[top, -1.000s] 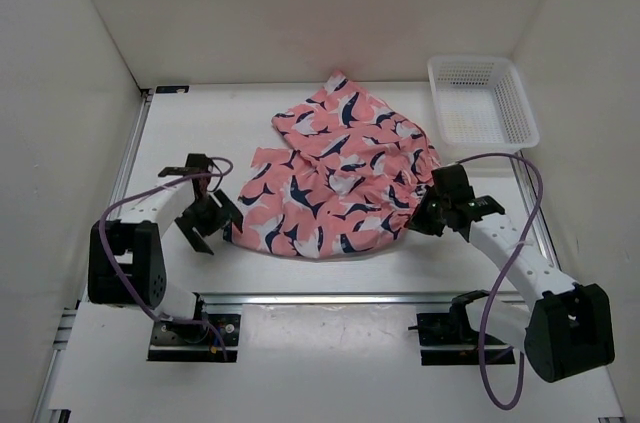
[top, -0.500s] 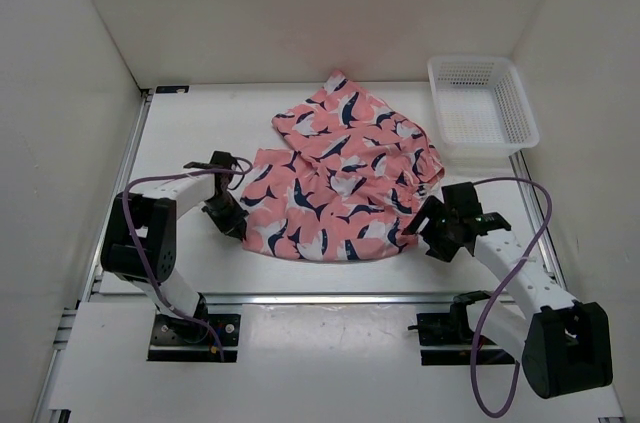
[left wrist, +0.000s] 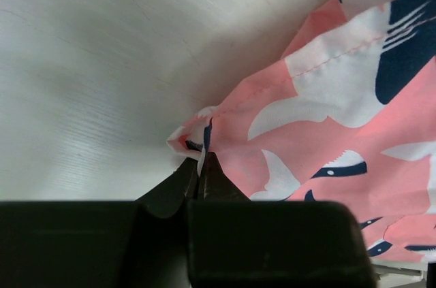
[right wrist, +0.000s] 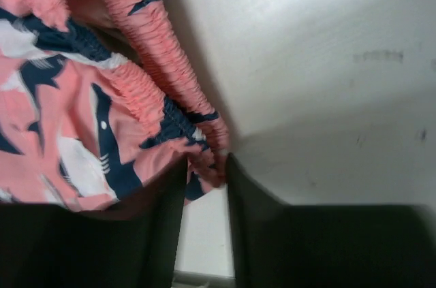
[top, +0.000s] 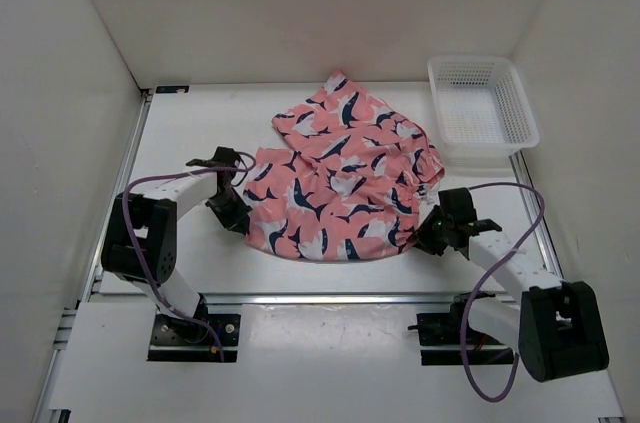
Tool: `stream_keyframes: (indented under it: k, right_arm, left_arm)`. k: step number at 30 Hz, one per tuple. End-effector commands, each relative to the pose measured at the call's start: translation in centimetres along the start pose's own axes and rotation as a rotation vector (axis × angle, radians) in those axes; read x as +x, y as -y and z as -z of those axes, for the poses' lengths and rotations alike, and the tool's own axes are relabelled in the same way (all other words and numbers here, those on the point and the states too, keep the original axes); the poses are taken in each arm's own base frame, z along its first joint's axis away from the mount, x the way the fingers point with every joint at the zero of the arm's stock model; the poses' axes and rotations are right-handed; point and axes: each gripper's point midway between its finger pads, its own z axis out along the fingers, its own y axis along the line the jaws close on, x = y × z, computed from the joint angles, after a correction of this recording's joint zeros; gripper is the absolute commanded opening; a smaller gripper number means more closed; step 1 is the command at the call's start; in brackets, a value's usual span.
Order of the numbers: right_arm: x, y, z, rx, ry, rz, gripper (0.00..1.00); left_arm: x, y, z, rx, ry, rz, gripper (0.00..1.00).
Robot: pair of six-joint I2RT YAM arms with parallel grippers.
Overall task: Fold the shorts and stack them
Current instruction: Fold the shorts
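The pink shorts (top: 340, 183) with navy-and-white shark shapes lie crumpled and spread across the middle of the table. My left gripper (top: 238, 221) sits at their near-left corner. In the left wrist view it (left wrist: 202, 165) is shut, pinching the hem corner of the shorts (left wrist: 327, 131). My right gripper (top: 425, 238) is at the near-right edge of the cloth. In the right wrist view it (right wrist: 206, 169) is closing on the gathered waistband corner of the shorts (right wrist: 82, 118), with bunched fabric between the fingers.
A white mesh basket (top: 484, 149) stands at the back right, just beyond the shorts. White walls close in the table (top: 190, 133) on three sides. A metal rail runs along the near edge between the arm bases.
The left gripper moved right to the shorts' near-left corner and shut on it. The right gripper let go, shifted toward the near edge and is closing on the waistband corner.
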Motion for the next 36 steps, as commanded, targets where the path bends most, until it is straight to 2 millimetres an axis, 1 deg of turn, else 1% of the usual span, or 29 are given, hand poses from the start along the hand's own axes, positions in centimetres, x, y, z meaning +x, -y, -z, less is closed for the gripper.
stream_keyframes:
  k: [1,2,4,5,6,7,8,9,10,11,13,14,15,16,17,18,20,21,22,23,24,25,26,29,30,31,33,34,36]
  right_arm:
    - [-3.0,-1.5,-0.9,-0.01,0.092,0.023,0.14]
    - [-3.6,-2.6,-0.4,-0.032,0.092,0.04,0.02]
    - [-4.0,-4.0,0.6,-0.06,0.095,0.054,0.0]
    - [-4.4,-4.1,1.2,-0.051,0.108,0.064,0.0]
    - [-5.4,-5.7,2.7,-0.094,0.153,0.076,0.0]
    - [-5.9,-6.4,3.7,-0.11,0.169,0.09,0.0]
    - [-6.2,-6.6,4.9,-0.108,0.185,0.098,0.0]
    - [-6.7,-7.2,5.9,-0.121,0.2,0.124,0.0]
    - [-8.2,-9.2,8.0,-0.16,0.251,0.144,0.0]
    - [-8.9,-10.1,9.4,-0.182,0.276,0.163,0.0]
    - [-9.7,-11.5,12.0,-0.208,0.3,0.217,0.0]
    - [-11.2,-13.8,15.4,-0.27,0.367,0.239,0.0]
    - [-11.4,-14.2,16.8,-0.273,0.375,0.256,0.0]
    - [-11.8,-15.0,18.8,-0.302,0.41,0.274,0.0]
    - [-12.0,-15.7,20.8,-0.336,0.443,0.308,0.0]
    - [-12.3,-17.0,24.2,-0.391,0.485,0.33,0.0]
    - [-12.0,-18.1,27.8,-0.455,0.524,0.37,0.0]
    - [-11.7,-18.4,29.7,-0.487,0.544,0.388,0.0]
    - [-11.1,-19.2,32.8,-0.552,0.567,0.419,0.0]
    - [-10.6,-19.5,34.6,-0.597,0.584,0.432,0.0]
    - [-10.3,-20.0,36.1,-0.633,0.601,0.453,0.0]
    - [-9.7,-20.0,37.8,-0.669,0.616,0.465,0.0]
    - [-9.3,-20.4,40.5,-0.716,0.656,0.487,0.0]
    - [-8.0,-20.6,44.4,-0.797,0.686,0.519,0.0]
    - [-7.6,-20.8,46.3,-0.836,0.711,0.519,0.0]
    - [-7.3,-20.7,46.8,-0.847,0.712,0.525,0.0]
    - [-7.0,-20.8,47.6,-0.874,0.711,0.513,0.0]
    - [-7.0,-20.8,47.6,-0.874,0.711,0.513,0.0]
    - [-7.3,-20.6,47.4,-0.854,0.716,0.489,0.0]
  left_arm:
    - [-1.8,2.4,3.2,0.102,0.089,-0.016,0.1]
    - [-1.7,2.3,3.4,0.095,0.084,-0.024,0.1]
    - [-2.4,2.5,5.1,0.104,0.126,-0.024,0.1]
    - [-3.0,3.3,6.6,0.133,0.154,-0.034,0.1]
    - [-3.1,3.1,7.5,0.127,0.166,-0.033,0.1]
    - [-3.7,3.1,9.1,0.144,0.201,-0.022,0.1]
    - [-4.6,4.2,11.3,0.188,0.243,-0.034,0.1]
    - [-5.3,4.2,12.8,0.207,0.269,-0.029,0.1]
    - [-5.7,3.8,14.6,0.219,0.288,-0.008,0.1]
    - [-6.9,4.8,17.9,0.277,0.353,-0.012,0.1]
    - [-8.0,5.1,21.8,0.327,0.422,-0.019,0.1]
    - [-8.2,4.6,23.5,0.326,0.441,-0.004,0.1]
    - [-8.7,5.4,28.1,0.404,0.527,-0.018,0.1]
    - [-9.0,5.3,30.1,0.428,0.565,-0.019,0.1]
    - [-8.6,5.1,32.8,0.477,0.617,-0.021,0.1]
    - [-8.3,4.7,36.4,0.523,0.694,-0.027,0.1]
    - [-7.2,3.4,40.4,0.577,0.784,-0.016,0.1]
    - [-6.7,2.5,43.3,0.615,0.857,-0.011,0.1]
    - [-6.1,2.0,44.8,0.648,0.893,-0.011,0.1]
    - [-5.0,1.1,46.8,0.692,0.94,-0.01,0.1]
    - [-4.3,0.6,48.1,0.717,0.975,-0.019,0.1]
    - [-3.6,-0.4,50.4,0.751,1.044,-0.012,0.1]
    - [-3.0,-0.9,51.8,0.784,1.08,-0.011,0.1]
    - [-0.6,-3.0,56.4,0.875,1.217,-0.022,0.1]
    - [-0.1,-3.4,57.2,0.888,1.243,-0.03,0.1]
    - [0.7,-4.1,58.7,0.922,1.281,-0.028,0.1]
    - [0.7,-3.8,59.3,0.931,1.295,-0.045,0.1]
    - [1.1,-4.2,60.0,0.944,1.32,-0.051,0.1]
    - [0.1,-3.6,59.6,0.922,1.306,-0.045,0.1]
